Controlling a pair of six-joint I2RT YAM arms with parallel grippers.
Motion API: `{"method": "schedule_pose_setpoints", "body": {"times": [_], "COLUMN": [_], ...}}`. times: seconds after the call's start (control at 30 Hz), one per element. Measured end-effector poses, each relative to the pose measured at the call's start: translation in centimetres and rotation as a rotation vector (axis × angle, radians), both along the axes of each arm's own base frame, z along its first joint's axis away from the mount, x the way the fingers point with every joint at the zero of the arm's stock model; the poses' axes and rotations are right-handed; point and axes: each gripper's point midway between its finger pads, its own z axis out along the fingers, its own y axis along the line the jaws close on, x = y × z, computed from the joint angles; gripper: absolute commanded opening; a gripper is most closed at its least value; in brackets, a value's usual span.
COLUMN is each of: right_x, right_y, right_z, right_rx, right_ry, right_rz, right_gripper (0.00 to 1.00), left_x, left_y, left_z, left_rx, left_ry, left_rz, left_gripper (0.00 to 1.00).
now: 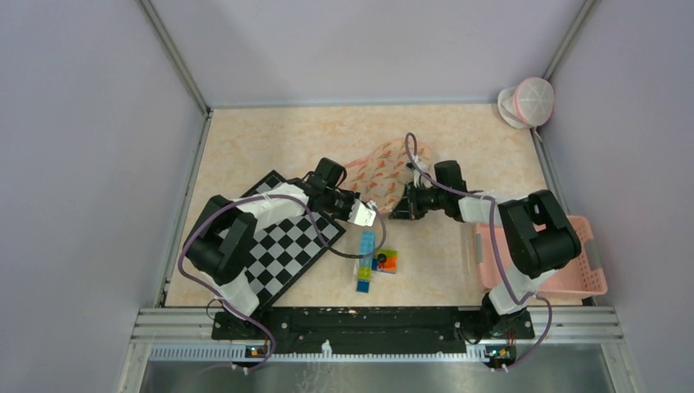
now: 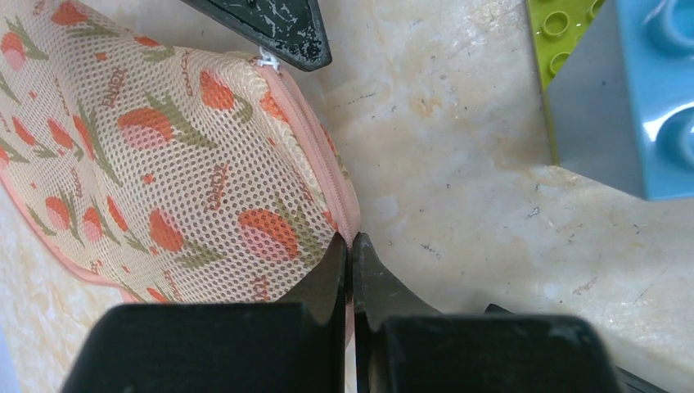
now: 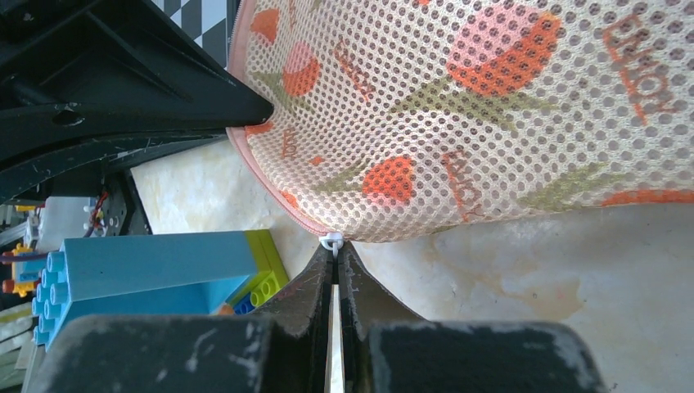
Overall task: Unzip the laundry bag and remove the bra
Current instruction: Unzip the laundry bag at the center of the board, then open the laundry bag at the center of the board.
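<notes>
The peach mesh laundry bag printed with orange tulips (image 1: 385, 172) lies on the beige marbled table (image 1: 270, 139) near its middle, on the far side of both claws. Its pink zip track (image 2: 315, 147) runs along the rim that faces the arms. The right claw (image 3: 334, 254) is clenched on the small white zipper pull (image 3: 331, 241). The left claw (image 2: 352, 246) is clenched on the fabric rim right at the track, a short stretch away from the pull. So the track between them is the line that matters: it curves from the pull toward the left claw, roughly across the table from the robot's right to its left. The right arm holds the slider and the left looks set to anchor. I judge the pull will have to follow the rim's curve, in whichever direction opens the zip, which I cannot tell. The bag reads as a rounded pouch, longer side to side, still zipped shut here. No bra shows through the mesh
</notes>
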Motion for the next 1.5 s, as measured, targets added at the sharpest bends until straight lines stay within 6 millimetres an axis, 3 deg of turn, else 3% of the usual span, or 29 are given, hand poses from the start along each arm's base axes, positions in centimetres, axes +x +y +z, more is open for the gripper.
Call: {"method": "schedule_pose_setpoints", "body": {"times": [0.6,0.67,0.8,0.87,0.93,1.1,1.27,1.3,1.33,1.5], "right_x": [1.0,1.2,2.2,2.8,3.5,4.8,6.9,7.2,7.6,8.8], "right_y": [-0.9,-0.9,-1.4,-1.8,-2.3,-3.7,-5.6,-5.8,-6.0,-6.1], "right_z": [0.3,0.3,0.6,0.7,0.9,1.3,2.1,2.4,2.6,3.9], "right_rx": [0.023,0.022,0.012,0.002,-0.010,-0.033,-0.071,-0.076,-0.080,-0.076], "right_ry": [0.034,0.035,0.015,0.007,-0.004,-0.008,-0.016,-0.020,-0.023,-0.013], "right_rz": [-0.049,-0.051,-0.067,-0.085,-0.100,-0.141,-0.209,-0.220,-0.232,-0.274], "right_gripper": [0.00,0.00,0.32,0.42,0.46,0.71,0.72,0.72,0.72,0.72], "left_x": [-0.3,-0.5,-0.4,-0.1,0.2,0.3,2.1,2.6,3.1,6.8], "left_y": [-0.5,-0.7,-1.8,-2.6,-3.4,-3.7,-4.0,-3.9,-3.6,-0.2], "left_z": [0.5,0.9,2.7,3.8,4.5,5.0,6.7,7.2,7.6,9.1], "left_rx": [-0.022,-0.033,-0.056,-0.069,-0.084,-0.093,-0.126,-0.140,-0.153,-0.255], "left_ry": [-0.006,0.023,0.112,0.159,0.194,0.290,0.371,0.384,0.401,0.528], "left_rz": [-0.044,-0.031,0.040,0.078,0.112,0.207,0.350,0.378,0.407,0.624], "left_gripper": [0.00,0.14,0.38,0.44,0.48,0.58,0.76,0.91,0.98,0.99]}}
